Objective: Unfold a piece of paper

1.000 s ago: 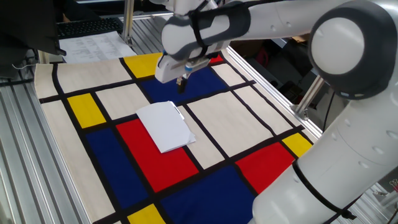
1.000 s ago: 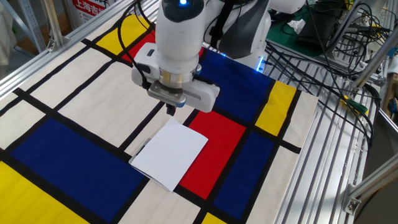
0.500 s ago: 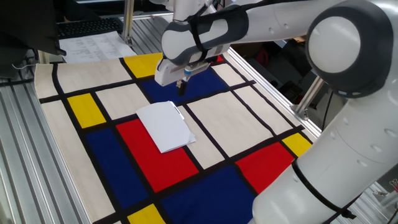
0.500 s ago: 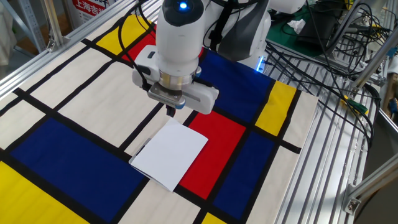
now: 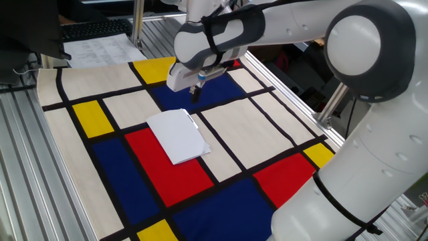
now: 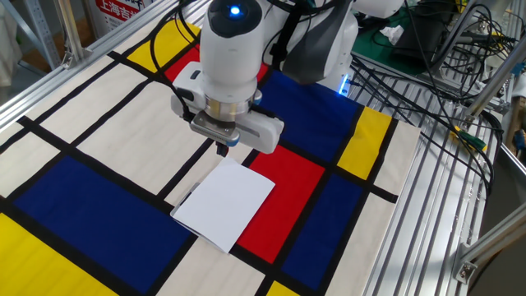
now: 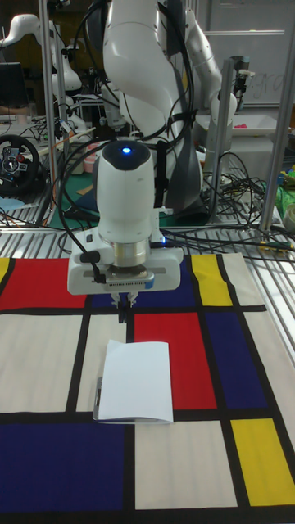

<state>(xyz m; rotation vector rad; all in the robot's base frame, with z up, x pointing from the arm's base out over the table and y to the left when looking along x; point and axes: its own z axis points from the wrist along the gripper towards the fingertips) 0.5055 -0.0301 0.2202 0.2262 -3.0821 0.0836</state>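
Observation:
The piece of paper (image 5: 177,135) lies folded and flat on the colour-block cloth (image 5: 261,130), across a red block and a cream one. It also shows in the other fixed view (image 6: 224,204) and in the tall view (image 7: 135,381). My gripper (image 5: 196,92) hangs well above the cloth beside the paper's far edge, over the blue block. Its fingers point down and are pressed together, shut, with nothing between them. From the other side, the gripper (image 6: 222,150) stands just off the paper's upper corner, and in the tall view the gripper (image 7: 123,312) sits right above the paper's top edge.
White sheets printed with grey text (image 5: 100,48) and a black keyboard (image 5: 93,28) lie beyond the cloth's far-left corner. A metal post (image 5: 332,106) stands at the right edge. Cables (image 6: 436,57) run over the aluminium frame by the arm's base.
The gripper has shifted very slightly along the paper's far edge. The paper has not moved.

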